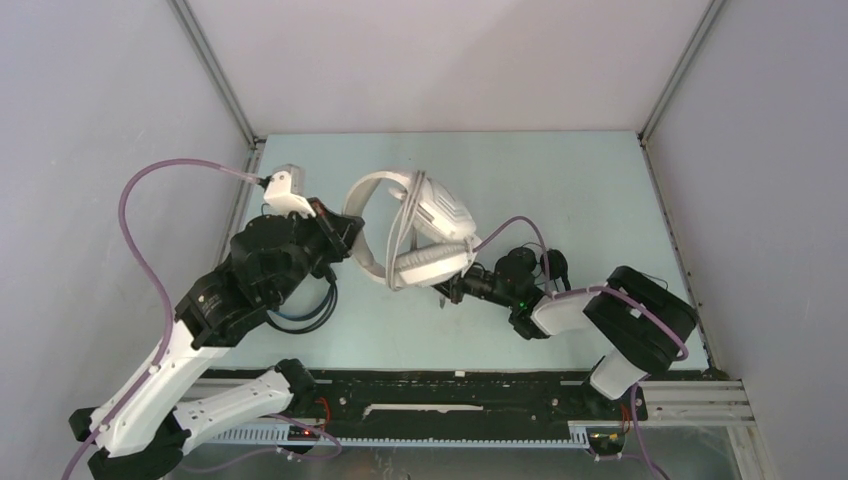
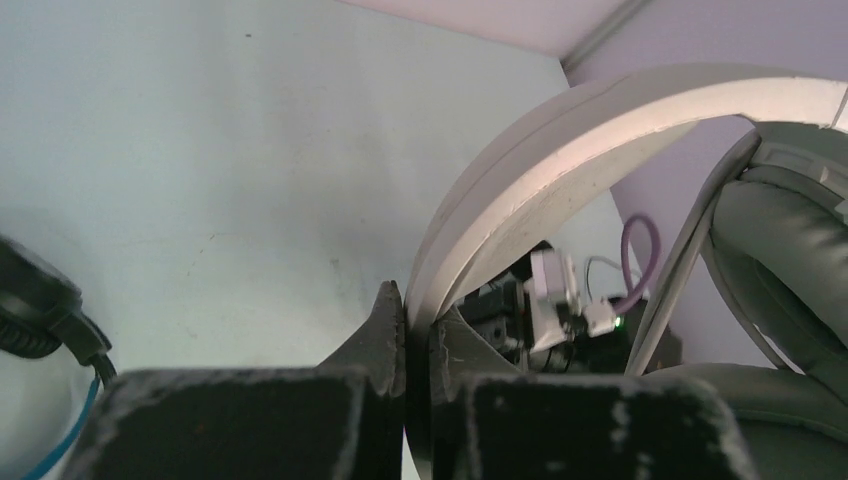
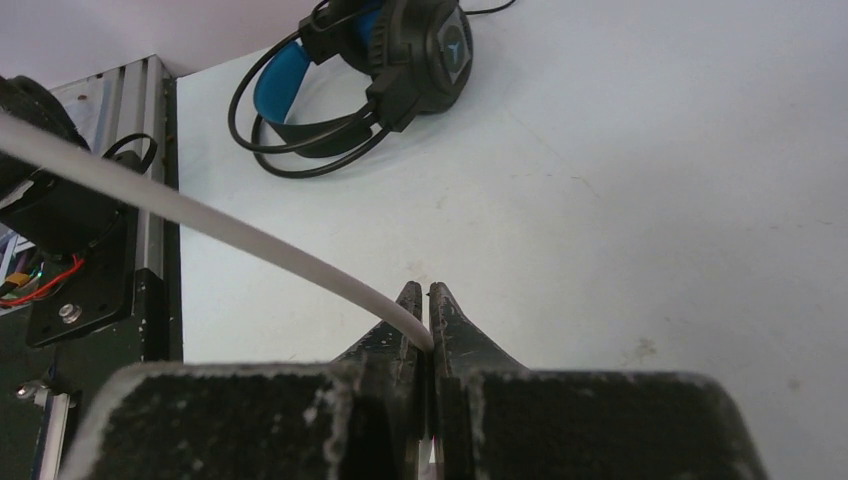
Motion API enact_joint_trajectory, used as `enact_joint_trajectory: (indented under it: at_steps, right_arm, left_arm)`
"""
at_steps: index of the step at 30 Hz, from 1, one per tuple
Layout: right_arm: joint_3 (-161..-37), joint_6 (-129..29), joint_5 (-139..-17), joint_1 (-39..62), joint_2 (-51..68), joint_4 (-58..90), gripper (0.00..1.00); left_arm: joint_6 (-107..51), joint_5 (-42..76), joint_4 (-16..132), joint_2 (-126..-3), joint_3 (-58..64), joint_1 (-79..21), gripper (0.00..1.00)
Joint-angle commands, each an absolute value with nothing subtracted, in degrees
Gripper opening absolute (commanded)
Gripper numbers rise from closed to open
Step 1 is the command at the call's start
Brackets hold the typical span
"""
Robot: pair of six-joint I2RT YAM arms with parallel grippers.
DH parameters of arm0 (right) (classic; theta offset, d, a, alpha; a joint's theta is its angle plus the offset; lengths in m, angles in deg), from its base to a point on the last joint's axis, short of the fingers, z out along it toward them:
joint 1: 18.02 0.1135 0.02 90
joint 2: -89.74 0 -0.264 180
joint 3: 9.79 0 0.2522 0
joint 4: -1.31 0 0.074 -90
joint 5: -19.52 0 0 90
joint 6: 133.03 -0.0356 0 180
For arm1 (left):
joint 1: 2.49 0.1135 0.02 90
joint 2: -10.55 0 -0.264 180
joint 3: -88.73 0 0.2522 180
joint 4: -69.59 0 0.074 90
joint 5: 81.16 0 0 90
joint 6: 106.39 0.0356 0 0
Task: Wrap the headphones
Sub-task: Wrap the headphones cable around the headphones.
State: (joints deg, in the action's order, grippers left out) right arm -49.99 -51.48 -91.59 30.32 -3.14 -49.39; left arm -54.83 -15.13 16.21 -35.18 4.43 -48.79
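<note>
The white-grey headphones are held up above mid-table, with the grey cable looped across the ear cups. My left gripper is shut on the white headband, pinched between its jaws; a grey ear cushion shows to the right. My right gripper is shut on the grey cable, which runs off to the upper left, just in front of the lower ear cup. The black headphones with blue lining lie flat on the table, partly under my left arm.
A slim black headphone set lies beside the right wrist, partly hidden by it. Grey walls close in the table on the left, back and right. A black rail with the arm bases runs along the near edge.
</note>
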Motion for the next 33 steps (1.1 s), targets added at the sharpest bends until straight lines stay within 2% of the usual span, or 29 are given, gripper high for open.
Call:
enact_joint_trajectory:
  at_steps: [1, 5, 9, 16, 23, 33]
  right_arm:
    - [-49.7, -52.9, -91.9, 27.0, 0.9, -44.8, 0.00]
    - [-50.1, -53.8, -95.3, 23.6, 4.3, -40.8, 0.00]
    - [-53.0, -53.1, -98.3, 21.4, 8.2, -30.3, 0.00]
    - [-58.2, -54.1, -104.3, 17.2, 14.5, -15.1, 0.00]
    - [-63.6, -53.5, -107.6, 15.3, 19.6, -0.1, 0.00]
    - [-70.9, -53.9, -114.2, 15.4, 24.6, 20.1, 0.00]
  left_arm:
    - [-46.2, -0.8, 28.1, -33.0, 4.9, -48.6, 0.00]
    - [-41.3, 2.5, 25.4, -33.5, 4.4, -48.6, 0.00]
    - [-34.5, 3.7, 22.2, -34.6, 4.7, -48.6, 0.00]
    - [-25.9, 0.4, 17.4, -36.7, 4.8, -48.5, 0.00]
    - [-17.6, -3.5, 19.2, -36.0, 9.4, -48.6, 0.00]
    - [-6.9, -1.4, 22.6, -35.5, 15.7, -48.7, 0.00]
